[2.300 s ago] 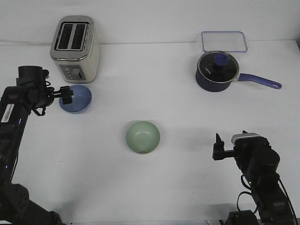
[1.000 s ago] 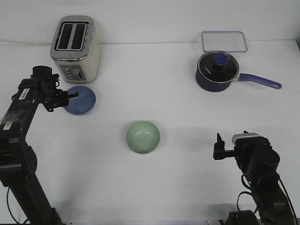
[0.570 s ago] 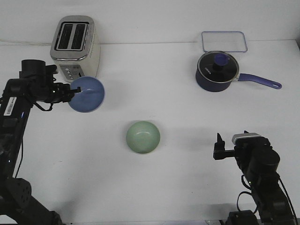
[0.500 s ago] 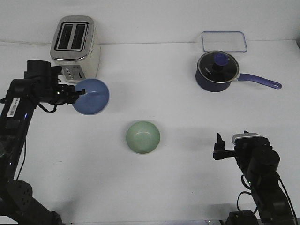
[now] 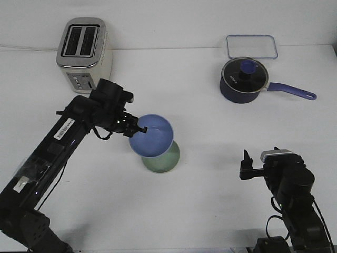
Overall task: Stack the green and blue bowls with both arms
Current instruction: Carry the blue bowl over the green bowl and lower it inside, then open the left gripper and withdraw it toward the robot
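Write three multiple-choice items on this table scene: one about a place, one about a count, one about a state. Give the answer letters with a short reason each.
1. Where is the blue bowl?
A. Beside the toaster
B. Above the green bowl, partly covering it
C. Next to the saucepan

2. How many bowls are in view?
A. One
B. Two
C. Three

3. What is the left hand doing?
A. Gripping the blue bowl's rim
B. Resting open on the table
C. Holding the saucepan handle

Answers:
1 B, the blue bowl overlaps the green bowl in the front view.
2 B, only one blue and one green bowl show.
3 A, its fingers close on the bowl's near edge, far from the saucepan and the toaster.
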Tool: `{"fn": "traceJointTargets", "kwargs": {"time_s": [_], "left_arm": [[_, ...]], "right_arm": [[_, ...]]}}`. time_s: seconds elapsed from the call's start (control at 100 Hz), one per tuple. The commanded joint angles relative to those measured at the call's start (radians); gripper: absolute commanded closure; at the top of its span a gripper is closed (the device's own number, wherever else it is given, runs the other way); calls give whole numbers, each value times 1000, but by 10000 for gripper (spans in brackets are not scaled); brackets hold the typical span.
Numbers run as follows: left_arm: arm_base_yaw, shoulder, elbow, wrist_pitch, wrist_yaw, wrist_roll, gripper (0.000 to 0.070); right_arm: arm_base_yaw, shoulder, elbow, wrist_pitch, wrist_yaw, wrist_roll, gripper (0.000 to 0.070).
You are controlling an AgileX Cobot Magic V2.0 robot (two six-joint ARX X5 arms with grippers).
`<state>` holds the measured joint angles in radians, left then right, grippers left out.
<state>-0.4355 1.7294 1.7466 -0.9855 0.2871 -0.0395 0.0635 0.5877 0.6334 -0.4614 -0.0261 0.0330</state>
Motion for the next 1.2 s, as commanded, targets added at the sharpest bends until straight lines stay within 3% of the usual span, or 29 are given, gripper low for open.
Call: {"fn": "traceJointTargets", "kwargs": {"time_s": [0.0,0.79,1.19], "left_arm": [[-13,34,18,-1,-2,2,693],[-71,192,18,-14,-2,13,682],[-76,194,18,-13,-2,27,387]], "right_arm": [[0,2,11,11,0,-4,46],[0,2,11,12,0,-4,46],[0,2,11,12,0,-4,46]]}}
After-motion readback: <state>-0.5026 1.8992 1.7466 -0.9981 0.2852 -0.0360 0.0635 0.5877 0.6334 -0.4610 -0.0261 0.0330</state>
